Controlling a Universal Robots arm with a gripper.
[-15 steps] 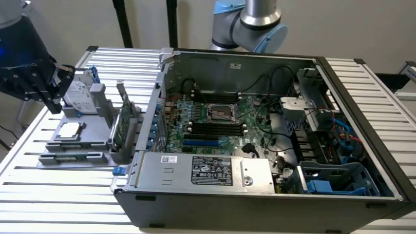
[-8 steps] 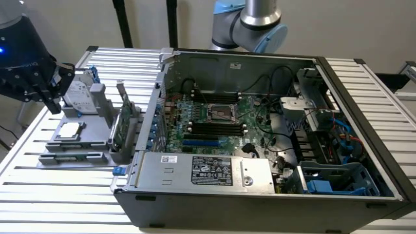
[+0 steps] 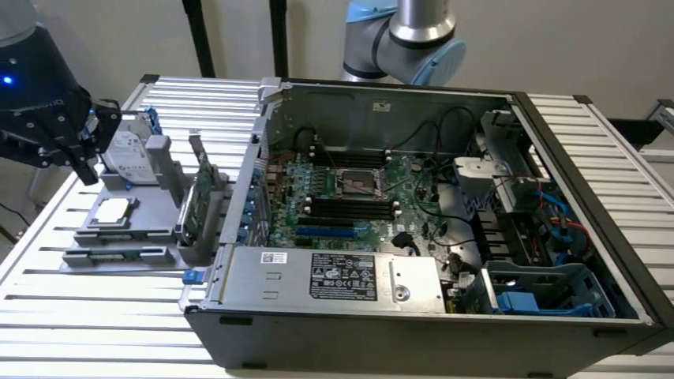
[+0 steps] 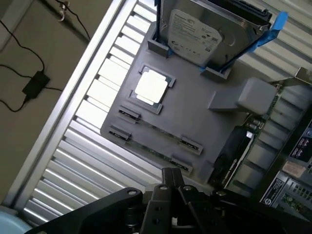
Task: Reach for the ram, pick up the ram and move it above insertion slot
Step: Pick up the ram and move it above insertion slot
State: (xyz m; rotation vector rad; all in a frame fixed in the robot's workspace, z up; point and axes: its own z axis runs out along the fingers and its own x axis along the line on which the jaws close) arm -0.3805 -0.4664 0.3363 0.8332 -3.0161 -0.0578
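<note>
The ram (image 4: 155, 129) is a thin green stick standing on edge between small clips on the grey holder plate (image 4: 204, 112); it is also seen edge-on as the ram (image 3: 116, 254) near the plate's front. My black gripper (image 3: 82, 167) hangs above the plate's front, over the ram side, at the exterior view's left. The gripper (image 4: 171, 176) is shut with nothing between its fingers and is well clear of the ram. Dark memory slots (image 3: 348, 207) lie on the motherboard inside the open computer case (image 3: 589, 260).
On the holder plate also sit a silver hard drive with blue rails (image 4: 200, 31), a square processor chip (image 4: 151, 88) and a wider green expansion card (image 3: 195, 201). The slatted metal table (image 3: 95, 300) runs around the case. Cables (image 3: 463, 253) crowd the case's interior.
</note>
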